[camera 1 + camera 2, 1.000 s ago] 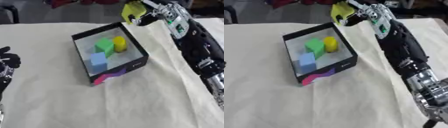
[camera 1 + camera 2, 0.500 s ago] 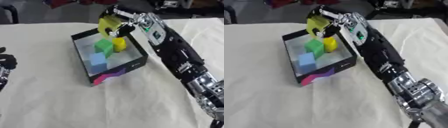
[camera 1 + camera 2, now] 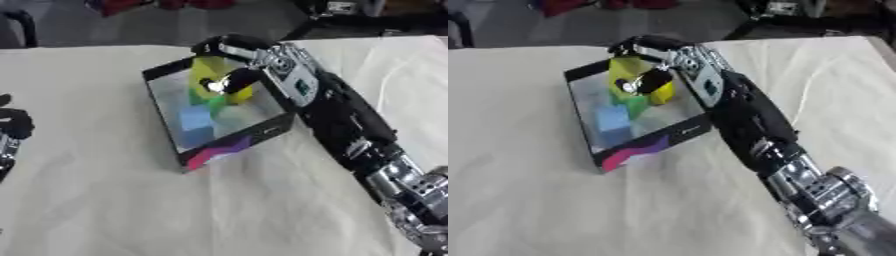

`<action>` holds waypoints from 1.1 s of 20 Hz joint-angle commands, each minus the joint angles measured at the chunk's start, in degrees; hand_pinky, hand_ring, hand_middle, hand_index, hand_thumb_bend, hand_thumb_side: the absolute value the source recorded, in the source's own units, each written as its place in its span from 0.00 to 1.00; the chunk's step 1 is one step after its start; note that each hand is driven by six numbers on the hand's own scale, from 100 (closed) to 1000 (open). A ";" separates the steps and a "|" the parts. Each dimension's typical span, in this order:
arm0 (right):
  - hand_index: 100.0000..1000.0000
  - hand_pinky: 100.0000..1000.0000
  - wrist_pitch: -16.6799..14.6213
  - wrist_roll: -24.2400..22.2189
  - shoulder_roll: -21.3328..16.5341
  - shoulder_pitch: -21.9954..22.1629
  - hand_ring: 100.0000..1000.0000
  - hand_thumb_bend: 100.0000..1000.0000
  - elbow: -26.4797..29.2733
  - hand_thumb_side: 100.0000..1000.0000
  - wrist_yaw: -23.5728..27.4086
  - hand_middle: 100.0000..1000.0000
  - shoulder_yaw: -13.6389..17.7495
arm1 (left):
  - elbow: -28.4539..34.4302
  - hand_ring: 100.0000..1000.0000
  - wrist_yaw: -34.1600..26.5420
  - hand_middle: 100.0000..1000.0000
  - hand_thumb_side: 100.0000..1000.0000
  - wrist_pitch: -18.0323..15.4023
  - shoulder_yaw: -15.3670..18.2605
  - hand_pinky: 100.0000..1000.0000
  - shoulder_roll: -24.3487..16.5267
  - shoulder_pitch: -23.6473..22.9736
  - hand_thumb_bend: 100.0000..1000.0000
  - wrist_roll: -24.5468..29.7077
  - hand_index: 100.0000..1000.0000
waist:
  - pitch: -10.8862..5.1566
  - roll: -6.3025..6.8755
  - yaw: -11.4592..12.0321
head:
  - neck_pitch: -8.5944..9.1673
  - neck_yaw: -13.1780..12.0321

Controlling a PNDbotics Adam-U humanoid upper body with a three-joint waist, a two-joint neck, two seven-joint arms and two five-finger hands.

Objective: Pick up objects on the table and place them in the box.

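Observation:
A black-walled box (image 3: 276, 129) with a pink and purple corner stands on the cloth. Inside it lie a blue block (image 3: 194, 119), a green block (image 3: 213, 103) and a yellow cylinder (image 3: 241, 94). My right hand (image 3: 234, 80) hangs over the box's far half with its fingers opening round a yellow-green block (image 3: 206, 73), just above the green block. My left hand (image 3: 12, 131) rests at the left edge, far from the box; only part of it shows.
A cream cloth (image 3: 114, 210) covers the table, with broad bare stretches in front and to the left of the box. Dark clutter and a red thing (image 3: 118, 5) lie beyond the table's far edge.
My right hand has carried the yellow-green block from beyond the box's far right corner leftward and down, to a spot over the box's inside. The view has not shifted.

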State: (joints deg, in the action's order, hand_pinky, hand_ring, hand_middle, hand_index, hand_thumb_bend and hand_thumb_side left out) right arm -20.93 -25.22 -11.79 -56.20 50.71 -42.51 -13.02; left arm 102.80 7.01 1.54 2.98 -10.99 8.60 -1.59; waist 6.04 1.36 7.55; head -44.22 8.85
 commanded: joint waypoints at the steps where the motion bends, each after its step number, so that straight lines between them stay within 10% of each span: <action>1: 0.97 0.87 -0.10 0.79 -0.88 -0.83 0.93 0.23 -0.07 0.63 -0.78 0.90 0.72 | 1.29 0.53 0.18 0.56 0.63 -0.12 0.31 0.61 -0.61 0.49 0.73 -0.05 0.81 | -1.45 0.17 -0.17 | 0.10 -0.31; 15: 0.98 0.99 1.21 0.95 -3.84 0.97 1.00 0.21 4.98 0.64 5.95 1.00 1.27 | 1.22 0.54 0.47 0.56 0.63 -0.09 0.72 0.61 -1.06 -0.08 0.74 -0.51 0.81 | -1.91 -0.77 -2.24 | 0.10 -1.28; 22: 0.92 0.90 3.74 13.25 -12.49 7.61 0.95 0.10 24.31 0.52 22.61 0.90 2.70 | 1.03 0.54 0.89 0.56 0.63 0.01 1.52 0.61 -1.89 -1.30 0.74 -1.37 0.81 | -2.79 -2.15 -5.90 | 0.10 -4.47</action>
State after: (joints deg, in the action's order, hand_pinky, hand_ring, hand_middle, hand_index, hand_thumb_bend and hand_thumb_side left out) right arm -17.71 -14.38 -21.17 -47.68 70.42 -23.06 -11.25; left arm 102.79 7.55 1.60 3.86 -11.48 7.00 -2.59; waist 4.98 -0.14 1.42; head -44.22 5.07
